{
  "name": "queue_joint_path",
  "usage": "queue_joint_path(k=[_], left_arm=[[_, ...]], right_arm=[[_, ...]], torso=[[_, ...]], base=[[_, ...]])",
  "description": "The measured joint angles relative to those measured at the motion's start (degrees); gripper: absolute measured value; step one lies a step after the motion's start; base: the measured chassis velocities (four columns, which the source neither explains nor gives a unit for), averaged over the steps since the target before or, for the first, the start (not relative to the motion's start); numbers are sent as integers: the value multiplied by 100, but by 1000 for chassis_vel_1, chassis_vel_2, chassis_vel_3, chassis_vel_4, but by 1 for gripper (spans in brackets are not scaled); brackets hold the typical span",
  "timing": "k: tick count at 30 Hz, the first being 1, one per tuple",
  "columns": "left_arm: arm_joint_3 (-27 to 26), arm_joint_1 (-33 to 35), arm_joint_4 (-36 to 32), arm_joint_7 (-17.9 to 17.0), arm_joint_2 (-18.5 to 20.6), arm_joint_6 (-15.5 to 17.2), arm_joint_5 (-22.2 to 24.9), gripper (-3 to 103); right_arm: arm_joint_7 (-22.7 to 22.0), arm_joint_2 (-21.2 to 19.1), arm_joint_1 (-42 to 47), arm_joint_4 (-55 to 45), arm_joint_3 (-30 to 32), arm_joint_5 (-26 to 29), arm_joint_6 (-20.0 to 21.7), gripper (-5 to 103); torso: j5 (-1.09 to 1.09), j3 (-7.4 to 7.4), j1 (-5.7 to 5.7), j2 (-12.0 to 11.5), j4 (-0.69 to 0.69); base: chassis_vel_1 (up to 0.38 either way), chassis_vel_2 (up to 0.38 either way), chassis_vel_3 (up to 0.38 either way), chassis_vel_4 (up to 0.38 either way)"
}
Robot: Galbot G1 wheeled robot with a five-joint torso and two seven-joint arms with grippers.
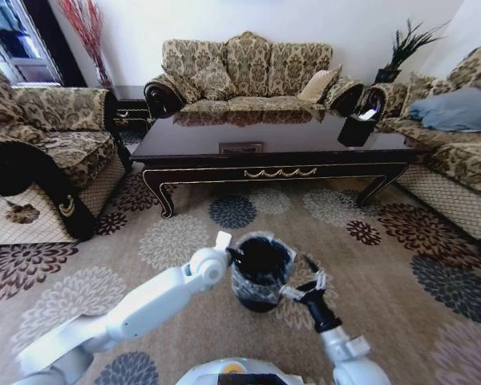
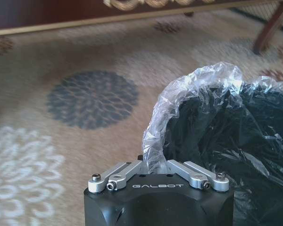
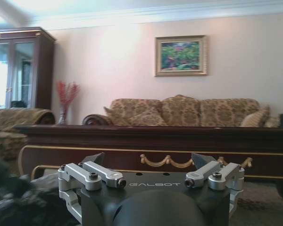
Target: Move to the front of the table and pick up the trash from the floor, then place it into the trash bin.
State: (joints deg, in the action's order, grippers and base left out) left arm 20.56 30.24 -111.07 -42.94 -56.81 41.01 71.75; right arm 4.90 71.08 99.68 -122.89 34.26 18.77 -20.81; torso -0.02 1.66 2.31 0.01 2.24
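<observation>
The left gripper (image 2: 156, 165) has its jaws drawn narrow on a fold of the clear liner at the rim of the trash bin (image 1: 260, 273), pinching the plastic; the right gripper (image 3: 150, 162) sits just beside the bin's other side with its jaws spread wide and nothing between them, facing the table (image 3: 146, 141); in the head view that right gripper (image 1: 303, 286) rests close against the bin's wall. The bin is held up off the floor (image 1: 385, 305) by the left gripper, between the two arms and in front of the long dark table (image 1: 272, 144).

The step in hand looks like a carry of the bin; to do it well, I judge the left jaws should keep their hold on the rim, so the light pail is not dropped or tipped, and the right arm should stay off the wall so the bin is not nudged.

By count: one trash bin, one liner bag, one coffee table with a gold scroll along its front, two grippers; the trash itself I cannot find on the visible carpet, and whether any scrap lies inside the dark bin is not to be told; three sofas ring the table, and one black tissue holder (image 1: 357, 128) stands on the table's right end.
</observation>
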Motion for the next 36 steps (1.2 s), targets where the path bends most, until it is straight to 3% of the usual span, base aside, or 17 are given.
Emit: queue_joint_path(k=[4, 7, 10, 17, 26, 36], left_arm=[[-620, 268, -45, 102, 336, 22, -12, 3], [-1433, 803, -24, 469, 761, 26, -232, 3], [-1780, 1121, -26, 687, 967, 25, -402, 3], [-2518, 1905, -33, 1020, 1114, -133, -643, 3], [-2837, 2457, -174, 1108, 1151, -269, -779, 3], [-2903, 2688, -410, 911, 1098, -287, -704, 3]], right_arm=[[-246, -69, -402, 286, 78, 414, 172, 100], [-344, -176, -875, 950, 19, 610, 277, 100], [-383, -308, -1186, 1385, -92, 713, 375, 100], [-319, -484, -2154, 3061, -382, 506, 363, 100], [-140, -238, -3082, 4659, -842, 463, 373, 100], [39, 27, -4032, 6279, -1169, 619, 287, 100]], torso=[[1, 1, 0, 0, -1], [0, 1, 0, 0, -4], [1, 0, 0, 0, -4], [0, 1, 0, 0, 1], [1, 0, 0, -1, -2], [2, 0, 0, -1, -1]], base=[[0, 0, 0, 0], [0, 0, 0, 0], [0, 0, 0, 0], [0, 0, 0, 0], [0, 0, 0, 0], [0, 0, 0, 0]])
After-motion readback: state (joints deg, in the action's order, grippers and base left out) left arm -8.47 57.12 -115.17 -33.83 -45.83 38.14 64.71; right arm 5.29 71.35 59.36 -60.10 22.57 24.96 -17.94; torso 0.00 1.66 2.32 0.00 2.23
